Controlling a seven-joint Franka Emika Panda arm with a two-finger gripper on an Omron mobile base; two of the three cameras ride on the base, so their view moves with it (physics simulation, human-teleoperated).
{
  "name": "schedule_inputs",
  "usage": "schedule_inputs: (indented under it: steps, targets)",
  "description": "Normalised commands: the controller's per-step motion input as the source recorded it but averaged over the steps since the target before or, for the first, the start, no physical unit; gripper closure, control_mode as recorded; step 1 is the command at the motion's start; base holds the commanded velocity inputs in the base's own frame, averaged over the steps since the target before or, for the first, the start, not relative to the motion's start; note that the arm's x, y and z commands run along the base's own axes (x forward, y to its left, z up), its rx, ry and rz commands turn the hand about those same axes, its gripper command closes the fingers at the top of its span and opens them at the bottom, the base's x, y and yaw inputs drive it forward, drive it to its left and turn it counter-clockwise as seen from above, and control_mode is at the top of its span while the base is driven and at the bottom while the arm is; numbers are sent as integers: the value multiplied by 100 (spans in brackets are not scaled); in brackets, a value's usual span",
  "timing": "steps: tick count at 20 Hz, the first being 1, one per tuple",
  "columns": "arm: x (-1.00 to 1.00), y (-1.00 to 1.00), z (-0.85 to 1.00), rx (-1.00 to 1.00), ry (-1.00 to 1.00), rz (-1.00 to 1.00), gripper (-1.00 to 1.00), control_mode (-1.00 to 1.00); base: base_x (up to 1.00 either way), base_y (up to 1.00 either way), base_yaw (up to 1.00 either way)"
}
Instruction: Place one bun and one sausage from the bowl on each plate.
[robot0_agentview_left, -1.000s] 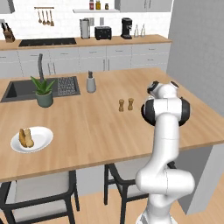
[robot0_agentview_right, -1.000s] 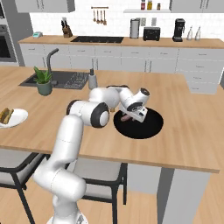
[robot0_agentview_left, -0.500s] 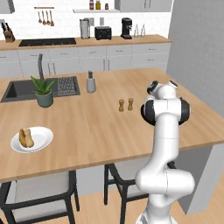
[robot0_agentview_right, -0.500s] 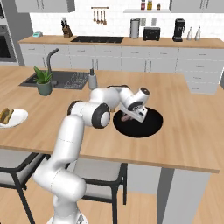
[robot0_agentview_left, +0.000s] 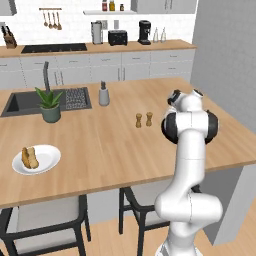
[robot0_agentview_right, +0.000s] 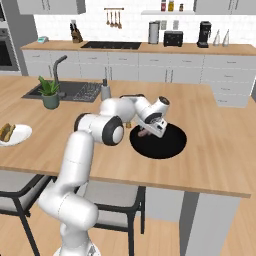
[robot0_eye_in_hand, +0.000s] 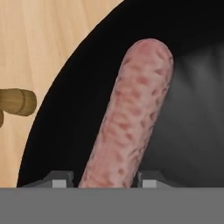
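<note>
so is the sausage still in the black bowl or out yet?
In. The sausage sits between the gripper fingertips, over the bowl's black interior; the right base view shows it low inside the rim. Lifted clear: not yet.

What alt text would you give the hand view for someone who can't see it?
A pink speckled sausage runs up from between the tool's two dark fingertips, which are closed on its near end, over the wide black bowl. Wooden counter lies beyond the rim, with a small brown wooden shaker at the left.

Open worktop (robot0_agentview_right: 215, 150) is seen to the right of the bowl (robot0_agentview_right: 170, 147). Just left of the bowl, two small wooden shakers (robot0_agentview_left: 143, 120) stand in the way; bare wood lies between them and the plate (robot0_agentview_left: 47, 161).
</note>
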Motion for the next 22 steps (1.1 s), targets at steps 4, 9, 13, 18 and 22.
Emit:
schedule_inputs:
  steps: [4,9,13,18,22]
  targets:
    - [-52,2,82,-19,11,6,100,-100,0,0,0]
    - [-88,36,78,-35,25,21,100,-100,0,0,0]
    - [-100,57,71,-30,12,24,100,-100,0,0,0]
    - [-100,57,64,-16,1,21,100,-100,0,0,0]
    - [-100,39,46,6,-7,12,100,-100,0,0,0]
